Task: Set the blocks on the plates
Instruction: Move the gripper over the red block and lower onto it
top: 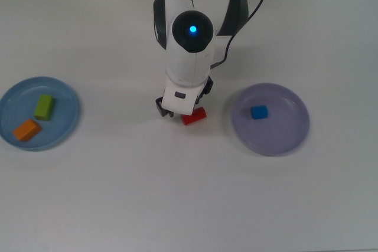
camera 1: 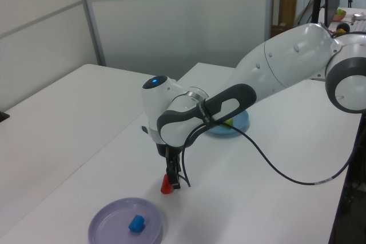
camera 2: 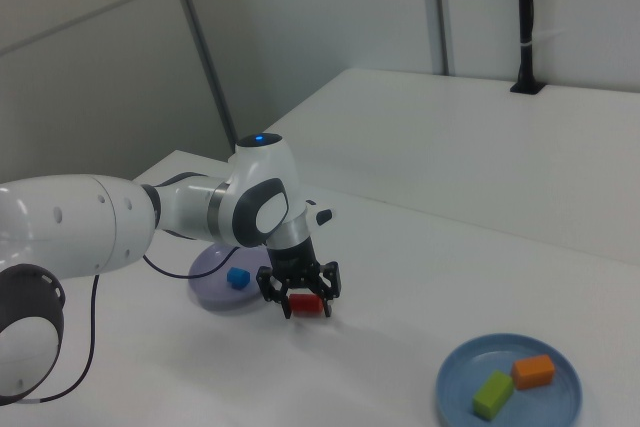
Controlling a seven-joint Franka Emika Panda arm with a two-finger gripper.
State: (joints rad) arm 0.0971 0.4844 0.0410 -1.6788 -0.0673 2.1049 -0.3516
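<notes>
The red block (top: pixel 194 116) is the last one off a plate, lying on the bare table (top: pixel 177 205) near mid-width, between the blue plate (top: pixel 65 128) at the top view's left edge and the lavender plate (top: pixel 283 140) toward the top view's right. In the top view, the gripper (top: pixel 181 108) is right down over it, but the wrist hides only a little of the block, so most of it shows, and the fingertips show on both sides of the wrist. The green bar (top: pixel 44 106) and orange bar (top: pixel 26 129) sit on the blue plate, the blue cube (top: pixel 258 111) on the lavender one. Over to the left view: the gripper (camera 1: pixel 171 180) reaches table height at the red block (camera 1: pixel 166 184), with the lavender plate (camera 1: pixel 106 230) near, toward the front edge. Now the right view, and here is what the others miss: the gripper (camera 2: pixel 299 301) stands spread, one finger on each side of the red block (camera 2: pixel 306 303), not yet closed on it. For a clean pick, I would say centre the block between the fingers, squeeze across its short width, lift straight, then carry it over to the near lavender plate (camera 2: pixel 205 272).
</notes>
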